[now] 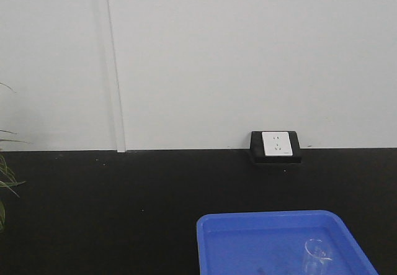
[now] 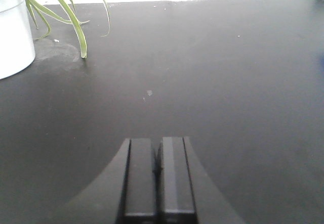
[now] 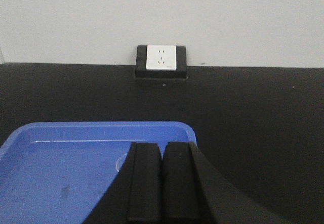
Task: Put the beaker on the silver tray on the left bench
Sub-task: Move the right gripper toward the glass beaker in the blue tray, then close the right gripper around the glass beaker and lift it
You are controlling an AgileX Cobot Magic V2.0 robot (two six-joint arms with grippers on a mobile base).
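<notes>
In the front-facing view a black worktop (image 1: 124,213) is seen running below a white wall (image 1: 248,51); a white socket (image 1: 276,144) in a black housing is set where wall and worktop meet; a blue tub (image 1: 248,228) is placed on the worktop at the lower right, cut off by the lower edge; the beaker (image 1: 316,256) is seen standing upright inside the tub, near its right side, clear and empty as far as can be told; a few green leaves (image 1: 7,179) are seen at the far left edge; no gripper is shown here. In the left wrist view the left gripper (image 2: 158,145) is seen clenched, its two dark fingers (image 2: 140,178) pressed together with nothing between them, held over bare worktop (image 2: 228,82); a white pot (image 2: 12,32) with long striped leaves (image 2: 71,16) is seen standing on the worktop at the upper left, well apart from the gripper. In the right wrist view the right gripper (image 3: 162,150) is likewise seen clenched on nothing, held above the right end of the blue tub (image 3: 61,178); a faint pale curve is seen on the tub floor just beside the left finger, and whether it belongs to the beaker cannot be told; the socket (image 3: 161,58) is seen beyond, at the foot of the wall.
</notes>
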